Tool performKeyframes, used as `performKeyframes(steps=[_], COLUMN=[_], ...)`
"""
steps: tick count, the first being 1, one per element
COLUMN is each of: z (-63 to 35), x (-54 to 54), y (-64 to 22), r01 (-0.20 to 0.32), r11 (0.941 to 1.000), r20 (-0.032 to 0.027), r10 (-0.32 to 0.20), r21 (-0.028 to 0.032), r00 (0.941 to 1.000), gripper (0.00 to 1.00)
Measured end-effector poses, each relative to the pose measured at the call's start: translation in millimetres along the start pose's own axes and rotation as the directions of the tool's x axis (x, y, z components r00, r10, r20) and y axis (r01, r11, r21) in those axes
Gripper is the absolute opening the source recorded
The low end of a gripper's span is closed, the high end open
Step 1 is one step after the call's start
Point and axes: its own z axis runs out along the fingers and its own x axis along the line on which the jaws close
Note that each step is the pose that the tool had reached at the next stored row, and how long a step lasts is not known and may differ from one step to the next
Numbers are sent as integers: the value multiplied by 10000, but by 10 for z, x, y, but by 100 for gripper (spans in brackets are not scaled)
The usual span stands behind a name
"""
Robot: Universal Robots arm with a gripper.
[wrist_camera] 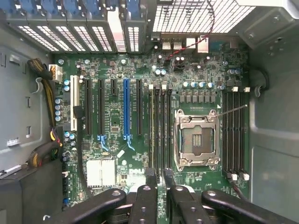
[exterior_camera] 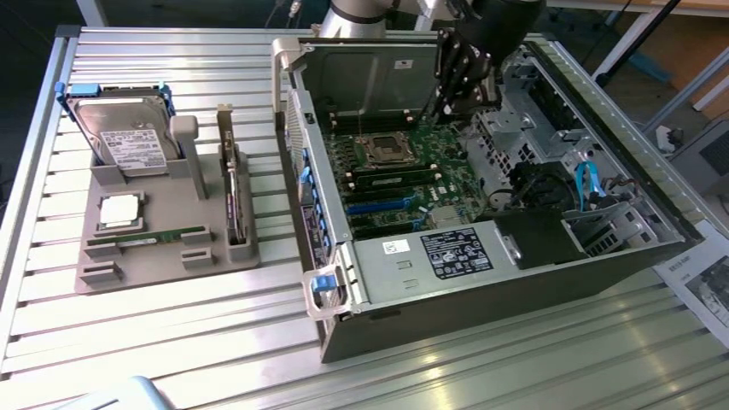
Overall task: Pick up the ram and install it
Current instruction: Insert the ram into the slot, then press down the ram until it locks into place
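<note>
Green and thin, the ram [exterior_camera: 148, 238] lies lengthwise in the farther ram groove of a grey holder [exterior_camera: 171, 266] on the desk [exterior_camera: 171, 359], at the exterior view's left. The groove pins it along its length, probably so that it cannot slide and its upper side is free to be gripped. The holder also carries a drive [exterior_camera: 131, 141] at its far end, a chip [exterior_camera: 119, 211] in the middle, and a card [exterior_camera: 231, 201] standing upright on the side toward the case [exterior_camera: 479, 290].

The gripper [exterior_camera: 459, 101] hangs well apart from the ram, inside the open case and above the far part of the board [exterior_camera: 399, 171]. In the wrist view the gripper [wrist_camera: 159, 179] looks straight down on the board. Its jaws stand partly apart, with a narrow gap and nothing between them. That gap lines up with the slots [wrist_camera: 160, 126] just beside the socket [wrist_camera: 196, 137]. By this the ram is not yet picked up.

Case walls rise round the board on every side, and the far wall is near the gripper. The upright card and the case's near-side wall stand between ram and board. Open room lies above them.
</note>
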Motion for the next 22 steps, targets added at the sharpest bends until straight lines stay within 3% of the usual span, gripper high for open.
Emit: performKeyframes(steps=[16,18,22], z=[-34,-34,-34], x=[-2,-2,-2], y=[1,1,1], r01=[0,0,0], r11=[10000,10000,10000], r20=[-3,-4,-4], r10=[0,0,0], r21=[0,0,0], r00=[10000,10000,10000], gripper=[20,11,10])
